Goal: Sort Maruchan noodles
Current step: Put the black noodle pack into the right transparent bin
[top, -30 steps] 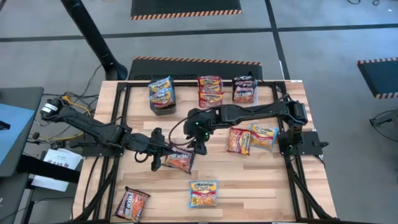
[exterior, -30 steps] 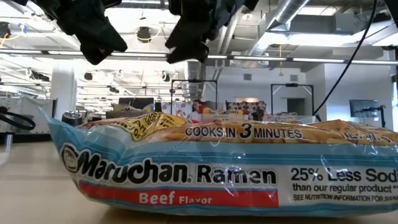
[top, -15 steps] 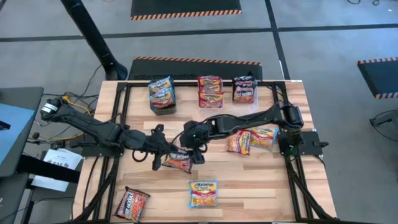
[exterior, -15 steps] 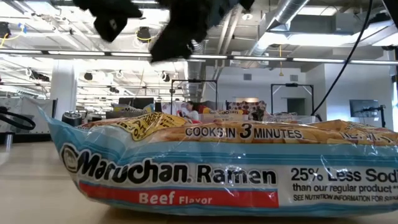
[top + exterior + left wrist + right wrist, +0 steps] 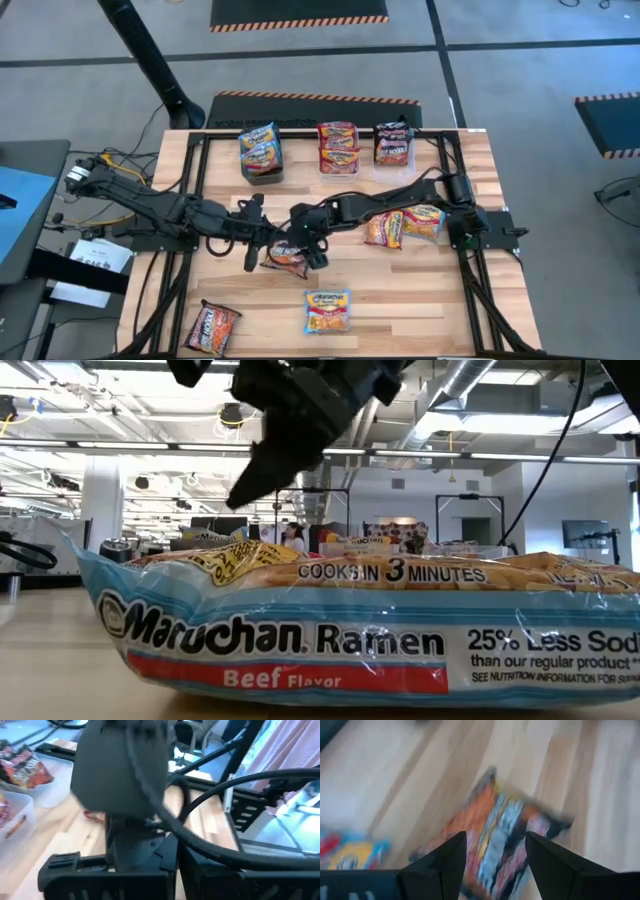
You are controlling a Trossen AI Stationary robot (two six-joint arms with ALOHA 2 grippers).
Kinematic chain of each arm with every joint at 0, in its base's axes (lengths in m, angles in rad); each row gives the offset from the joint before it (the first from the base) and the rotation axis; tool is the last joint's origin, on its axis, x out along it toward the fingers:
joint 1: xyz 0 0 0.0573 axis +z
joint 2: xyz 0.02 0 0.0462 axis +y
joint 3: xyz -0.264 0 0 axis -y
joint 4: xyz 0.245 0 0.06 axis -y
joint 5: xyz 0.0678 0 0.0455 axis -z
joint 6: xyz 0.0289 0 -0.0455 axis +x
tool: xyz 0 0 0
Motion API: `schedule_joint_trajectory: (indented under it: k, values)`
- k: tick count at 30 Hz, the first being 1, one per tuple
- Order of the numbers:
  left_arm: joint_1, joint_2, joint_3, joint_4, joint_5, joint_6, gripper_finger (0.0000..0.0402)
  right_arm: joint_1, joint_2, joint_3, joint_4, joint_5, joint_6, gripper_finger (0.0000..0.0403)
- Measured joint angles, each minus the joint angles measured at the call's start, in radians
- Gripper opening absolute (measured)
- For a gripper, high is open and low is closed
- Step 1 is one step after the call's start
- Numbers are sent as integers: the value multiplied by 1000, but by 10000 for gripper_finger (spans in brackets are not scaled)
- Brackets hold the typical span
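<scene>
A red/orange Maruchan packet (image 5: 283, 257) lies flat on the wood near the table's middle. My right gripper (image 5: 312, 250) hangs over its right end, open. In the right wrist view the packet (image 5: 505, 832) shows below and ahead of the gap between the two dark fingers (image 5: 445, 865). My left gripper (image 5: 260, 245) sits just left of the same packet. Its wrist view is filled by the right arm's wrist (image 5: 125, 780), which hides the packet there. In the low view the right gripper (image 5: 265, 470) comes down from above, behind a blue packet (image 5: 340, 630).
Three bins stand along the far edge: blue/yellow packets (image 5: 260, 152), red/orange (image 5: 338, 147), black/red (image 5: 393, 143). Loose packets lie right of centre (image 5: 385, 228) (image 5: 425, 220), near the front edge (image 5: 327, 310) and at the near left (image 5: 212, 327). A black frame (image 5: 195, 190) rims the table.
My right gripper has moved toward the table's near-left and down, from beside the packet's far-right corner to right over its right end. In the low view it has dropped lower and tipped. The left arm has moved up.
</scene>
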Motion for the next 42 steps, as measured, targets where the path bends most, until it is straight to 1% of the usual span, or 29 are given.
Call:
schedule_joint_trajectory:
  k: [2,5,7,9,11,23,28,31,36,40,42]
  values:
    - [-1,0,0,2,4,-12,0,6,41,7,52,1,-8,228]
    - [-1,0,0,2,3,-17,0,12,57,-1,18,3,-17,228]
    - [-1,0,0,7,3,-19,0,16,81,6,85,5,-18,228]
    - [-1,0,0,5,2,-19,0,17,80,1,41,0,-11,228]
    - [-1,1,0,-2,2,-19,0,18,99,3,73,-4,-10,228]
    - [-1,1,0,-25,-8,-20,0,16,129,3,66,-5,35,228]
    - [-1,1,0,-40,-33,-26,0,8,129,3,37,26,55,220]
    - [0,1,0,-43,-35,-26,0,8,151,6,38,37,84,190]
    - [0,1,0,-52,-38,-27,0,2,157,6,34,5,138,103]
    - [0,1,0,-55,-48,-27,0,2,155,6,40,8,140,28]
    - [0,0,0,-55,-52,-27,0,2,145,5,30,10,141,11]
